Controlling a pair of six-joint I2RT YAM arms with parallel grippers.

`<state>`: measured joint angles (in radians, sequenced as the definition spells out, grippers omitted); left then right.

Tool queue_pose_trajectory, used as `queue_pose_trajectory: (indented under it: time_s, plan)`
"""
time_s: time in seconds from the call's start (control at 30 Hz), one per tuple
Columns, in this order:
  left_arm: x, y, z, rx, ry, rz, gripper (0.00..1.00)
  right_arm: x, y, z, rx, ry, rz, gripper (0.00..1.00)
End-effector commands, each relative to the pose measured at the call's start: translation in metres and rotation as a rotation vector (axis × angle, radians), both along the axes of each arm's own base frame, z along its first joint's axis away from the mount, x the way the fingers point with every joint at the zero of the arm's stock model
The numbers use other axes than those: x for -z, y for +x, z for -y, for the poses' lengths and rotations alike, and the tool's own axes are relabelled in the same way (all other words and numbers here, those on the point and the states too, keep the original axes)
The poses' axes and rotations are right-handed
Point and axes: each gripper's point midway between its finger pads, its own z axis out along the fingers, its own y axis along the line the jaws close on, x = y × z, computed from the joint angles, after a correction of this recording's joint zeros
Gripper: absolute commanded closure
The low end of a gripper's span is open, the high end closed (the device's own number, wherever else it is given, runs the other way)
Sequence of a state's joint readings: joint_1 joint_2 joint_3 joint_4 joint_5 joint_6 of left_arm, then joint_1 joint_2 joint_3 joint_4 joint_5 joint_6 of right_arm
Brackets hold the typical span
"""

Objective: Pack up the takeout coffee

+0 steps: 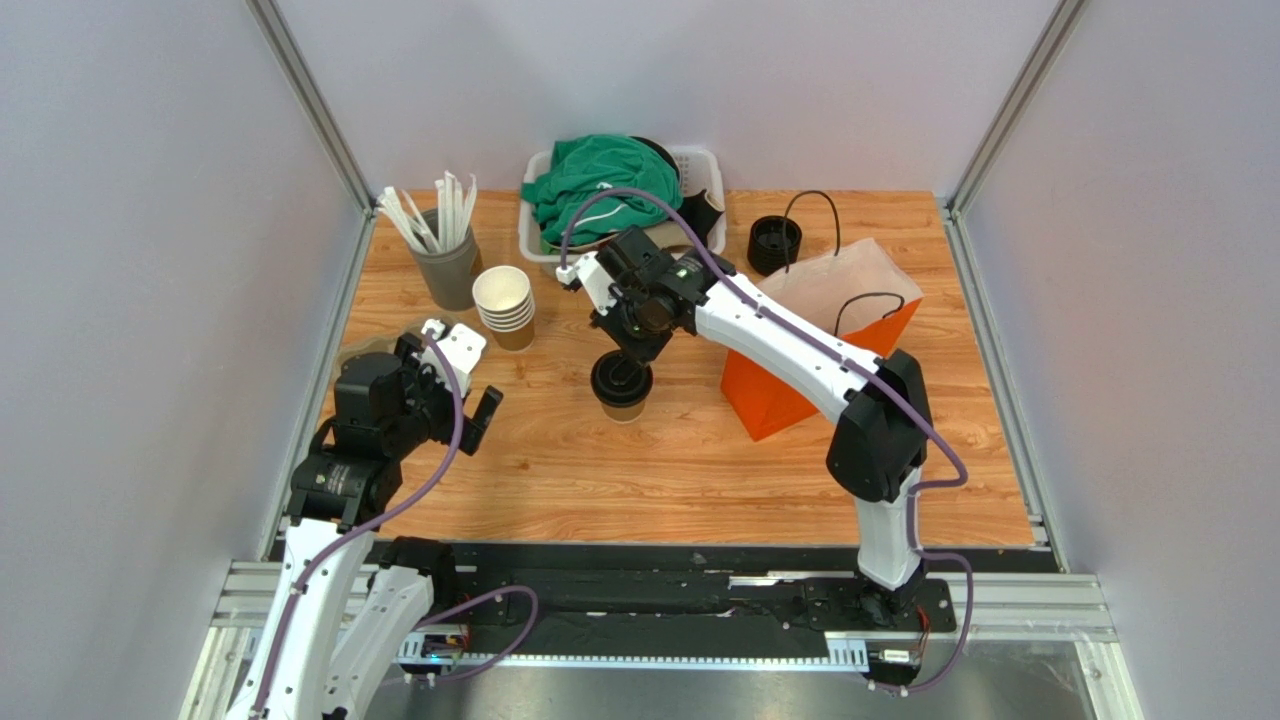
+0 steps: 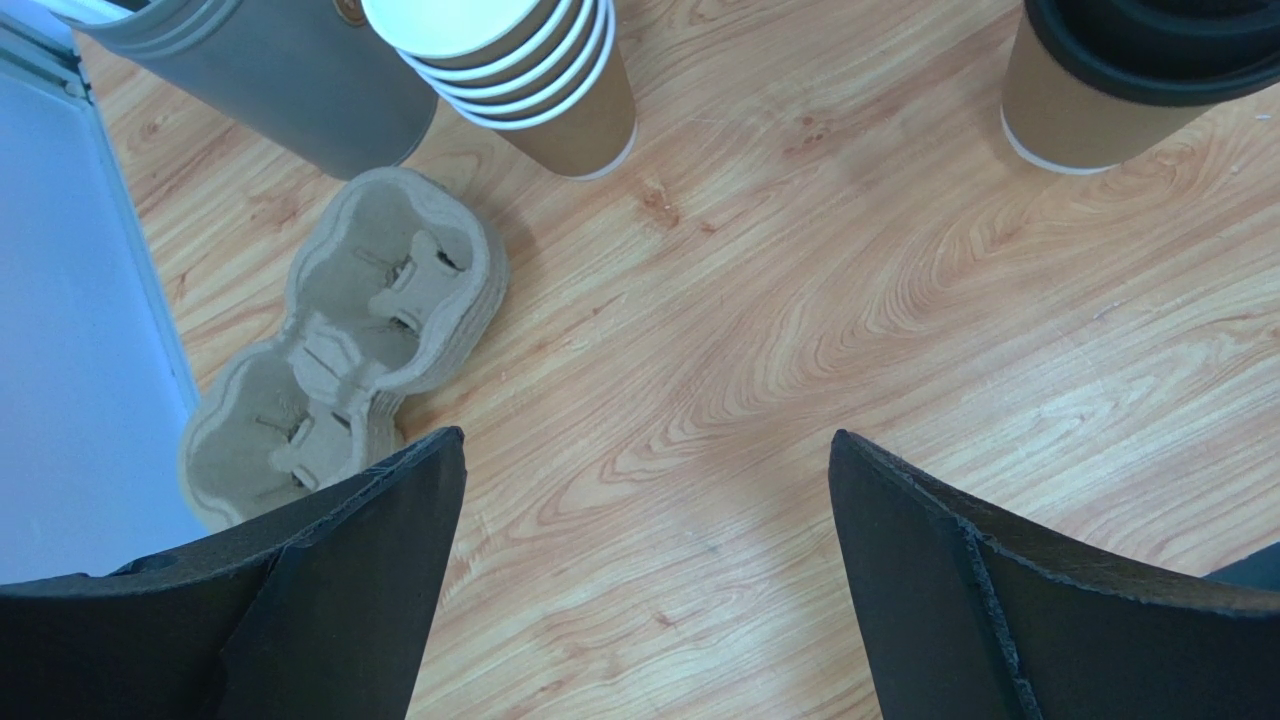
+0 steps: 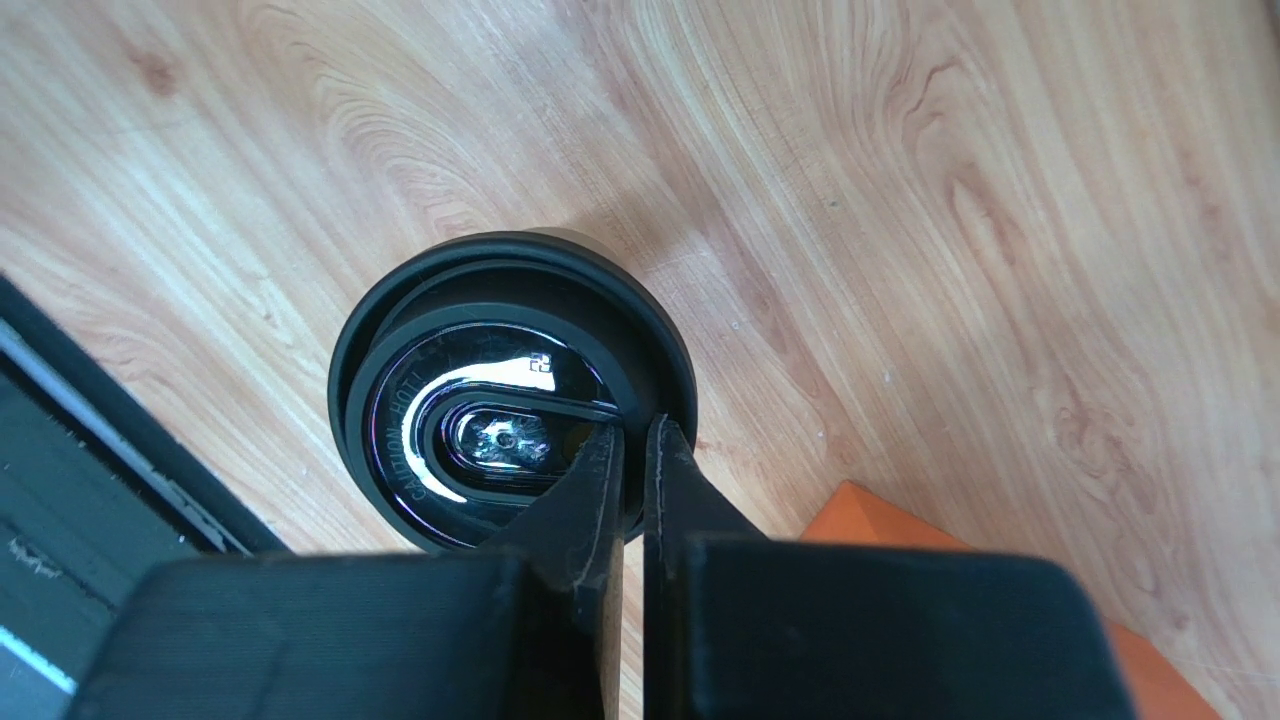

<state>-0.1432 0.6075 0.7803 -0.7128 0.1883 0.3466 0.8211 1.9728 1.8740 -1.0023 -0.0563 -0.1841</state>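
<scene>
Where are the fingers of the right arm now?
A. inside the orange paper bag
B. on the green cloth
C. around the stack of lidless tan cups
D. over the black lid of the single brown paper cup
D: the right wrist view shows the right arm's fingers, shut together, over the round black plastic lid of the small brown paper cup.
</scene>
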Motion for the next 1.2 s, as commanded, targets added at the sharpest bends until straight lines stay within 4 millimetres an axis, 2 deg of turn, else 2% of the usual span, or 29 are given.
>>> queue_pose_trajectory:
  time_s: [0.0, 0.13, 0.17, 0.27, 0.3, 0.33, 0.4, 0.53, 0.67, 0.77, 0.93, 1.0, 1.17]
  plan:
    - [-0.006, 0.005, -0.002, -0.007, 0.002, 0.036, 0.01, -0.074, -0.003, -0.001, -0.060, 0.122, 0.115, 1.00]
    - [-0.006, 0.005, -0.002, -0.007, 0.000, 0.037, 0.01, -0.109, -0.006, 0.004, -0.080, 0.163, 0.186, 1.00]
    - [-0.006, 0.005, -0.002, -0.007, 0.000, 0.035, 0.01, -0.125, -0.004, 0.007, -0.071, 0.178, 0.224, 1.00]
    - [-0.006, 0.005, -0.002, -0.007, 0.000, 0.035, 0.01, -0.151, 0.001, 0.018, -0.051, 0.186, 0.306, 1.00]
    - [-0.006, 0.005, -0.002, -0.008, 0.001, 0.037, 0.01, -0.169, 0.000, 0.022, -0.049, 0.204, 0.349, 1.00]
    - [-0.006, 0.005, -0.002, -0.007, 0.000, 0.038, 0.01, -0.178, 0.001, 0.026, -0.043, 0.207, 0.374, 1.00]
    - [-0.006, 0.005, -0.001, -0.007, -0.001, 0.036, 0.01, -0.205, 0.006, 0.043, 0.014, 0.200, 0.464, 1.00]
    - [-0.006, 0.005, -0.002, -0.007, 0.000, 0.037, 0.01, -0.241, 0.009, 0.076, 0.086, 0.174, 0.594, 1.00]
    - [-0.007, 0.005, -0.001, -0.006, -0.002, 0.039, 0.01, -0.266, 0.008, 0.113, 0.166, 0.155, 0.691, 1.00]
    - [-0.006, 0.005, -0.001, -0.005, -0.001, 0.038, 0.01, -0.282, 0.007, 0.144, 0.229, 0.141, 0.753, 1.00]
    - [-0.006, 0.005, -0.002, -0.008, 0.001, 0.035, 0.01, -0.298, 0.009, 0.199, 0.342, 0.104, 0.806, 1.00]
    - [-0.007, 0.005, -0.002, -0.008, 0.001, 0.038, 0.01, -0.299, 0.006, 0.219, 0.362, 0.074, 0.814, 1.00]
    - [-0.005, 0.005, -0.002, -0.010, 0.001, 0.030, 0.01, -0.280, -0.003, 0.245, 0.361, 0.006, 0.754, 1.00]
